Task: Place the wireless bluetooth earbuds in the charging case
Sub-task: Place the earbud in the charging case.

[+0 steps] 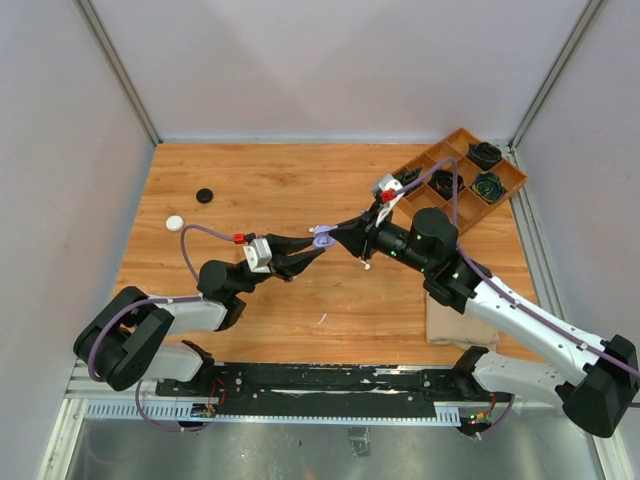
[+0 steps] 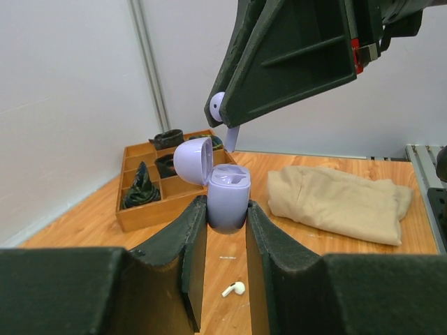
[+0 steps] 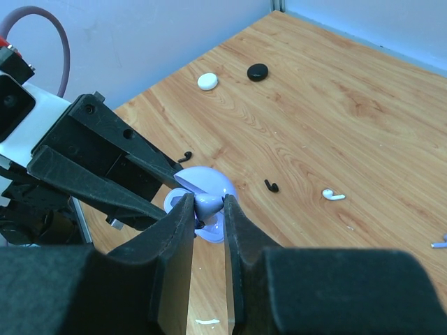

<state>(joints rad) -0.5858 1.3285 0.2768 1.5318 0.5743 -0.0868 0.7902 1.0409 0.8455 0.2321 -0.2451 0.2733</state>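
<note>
The lavender case [image 2: 229, 197] is pinched at its lower half between the fingers of the left gripper [image 2: 226, 218] and held upright above the table [image 1: 260, 180], with its lid [image 2: 193, 159] swung open to one side. A lavender earbud [image 2: 231, 137] is clamped between the closed-in fingers of the right gripper [image 3: 208, 213]. Its stem points downward, just above the open mouth of the case, and it is not yet seated. Whether either socket is already filled cannot be told. The step in hand is judged to be the lowering of this earbud into its socket. It is best done with the case kept motionless by the left arm while the stem is lined up directly over the socket before any descent is made. The descent should be slow and straight, since a tilted stem is likely to catch on the socket rim. The broad right fingers should be kept clear of the raised lid, which could be knocked shut or could lever the case out of its pinch. The earbud should be let go only once it is felt to sit low in the socket. A white earbud [image 3: 332, 195] and black earbuds [image 3: 271, 185] lie loose on the table, well apart from the case, and are best left alone for now.
</note>
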